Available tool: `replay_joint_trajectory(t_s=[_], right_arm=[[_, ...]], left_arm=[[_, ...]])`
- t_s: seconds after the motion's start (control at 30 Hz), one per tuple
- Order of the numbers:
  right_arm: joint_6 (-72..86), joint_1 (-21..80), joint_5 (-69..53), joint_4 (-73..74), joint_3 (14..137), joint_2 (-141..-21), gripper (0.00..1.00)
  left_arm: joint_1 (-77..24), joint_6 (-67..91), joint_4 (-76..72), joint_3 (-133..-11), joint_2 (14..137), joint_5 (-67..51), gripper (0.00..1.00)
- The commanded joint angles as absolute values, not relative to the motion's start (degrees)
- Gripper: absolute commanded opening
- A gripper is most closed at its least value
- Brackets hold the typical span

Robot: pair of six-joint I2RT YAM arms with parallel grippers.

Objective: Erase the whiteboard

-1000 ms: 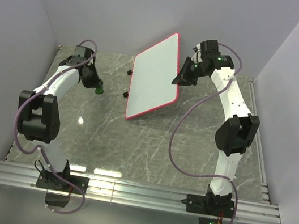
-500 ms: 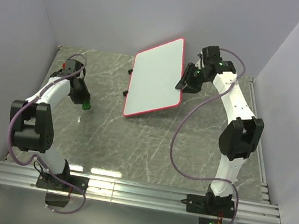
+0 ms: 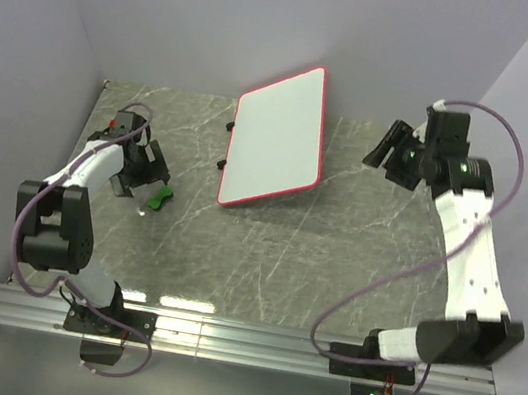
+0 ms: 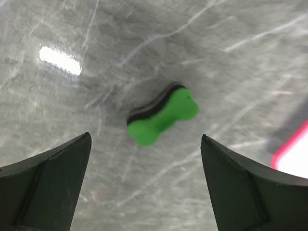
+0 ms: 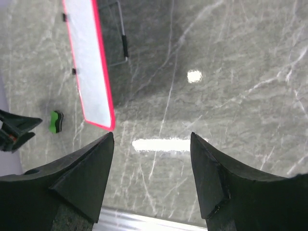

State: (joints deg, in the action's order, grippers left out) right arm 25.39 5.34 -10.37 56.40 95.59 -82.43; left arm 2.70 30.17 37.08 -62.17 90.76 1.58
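The whiteboard (image 3: 276,139) is a white board with a red-pink rim, standing tilted at the back middle of the marble table; its surface looks blank. In the right wrist view the whiteboard (image 5: 89,72) shows at the upper left. A small green eraser (image 3: 159,200) with a black underside lies flat on the table, left of the board. My left gripper (image 3: 140,171) is open just beside it. The eraser (image 4: 163,115) sits free beyond the left gripper (image 4: 146,136). My right gripper (image 3: 389,148) hangs open to the right of the board, clear of it, holding nothing (image 5: 152,134).
Two small black feet (image 3: 225,145) stick out at the board's left edge, and a wire stand (image 5: 122,43) shows behind it. White walls close in the table on three sides. An aluminium rail (image 3: 240,341) runs along the near edge by the arm bases.
My left gripper came nearer, opened and let the green eraser drop onto the table. My right gripper let go of the board's right edge, opened and swung away to the right.
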Motion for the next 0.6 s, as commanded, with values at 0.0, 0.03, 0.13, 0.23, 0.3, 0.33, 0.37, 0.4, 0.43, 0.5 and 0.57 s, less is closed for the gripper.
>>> replay_joint_trajectory(t_s=[0.0,0.03,0.13,0.23,0.3,0.33,0.37,0.4,0.43,0.5,0.57], right_arm=[[24.6,5.8,-8.1,52.7,87.5,-72.5,0.71],[25.7,5.8,-7.7,51.4,85.3,-70.2,0.71],[27.9,5.7,-8.9,48.0,76.6,-60.9,0.71],[29.5,5.7,-13.3,47.2,70.5,-54.2,0.71],[30.2,5.7,-15.1,47.3,66.8,-49.4,0.71],[30.3,5.8,-15.5,47.4,65.7,-47.8,0.71],[30.3,5.9,-15.7,47.5,64.7,-44.4,0.70],[30.4,5.7,-16.2,48.0,62.7,-42.6,0.70],[30.5,5.9,-16.4,48.3,61.7,-40.9,0.71],[30.8,5.9,-17.0,49.5,59.0,-35.8,0.71],[31.1,5.8,-17.1,50.7,56.7,-31.7,0.71]], left_arm=[[2.5,32.7,38.2,-67.0,82.4,0.5,0.99],[2.4,33.1,38.5,-68.2,81.1,0.5,0.99],[2.5,34.6,39.0,-70.0,77.1,-0.3,0.99],[2.4,34.8,40.9,-72.9,75.9,-3.2,0.99],[2.3,34.5,40.0,-73.0,73.6,-5.8,0.99],[2.2,34.7,39.9,-73.5,73.0,-6.2,0.99],[2.1,35.1,39.7,-73.9,72.7,-6.3,0.99],[2.1,35.8,39.6,-74.4,72.2,-6.2,0.99],[2.1,36.0,39.5,-75.3,72.0,-6.3,0.99],[2.0,36.9,39.0,-76.5,72.0,-6.2,1.00],[2.0,37.3,39.0,-79.1,72.2,-6.5,0.99]])
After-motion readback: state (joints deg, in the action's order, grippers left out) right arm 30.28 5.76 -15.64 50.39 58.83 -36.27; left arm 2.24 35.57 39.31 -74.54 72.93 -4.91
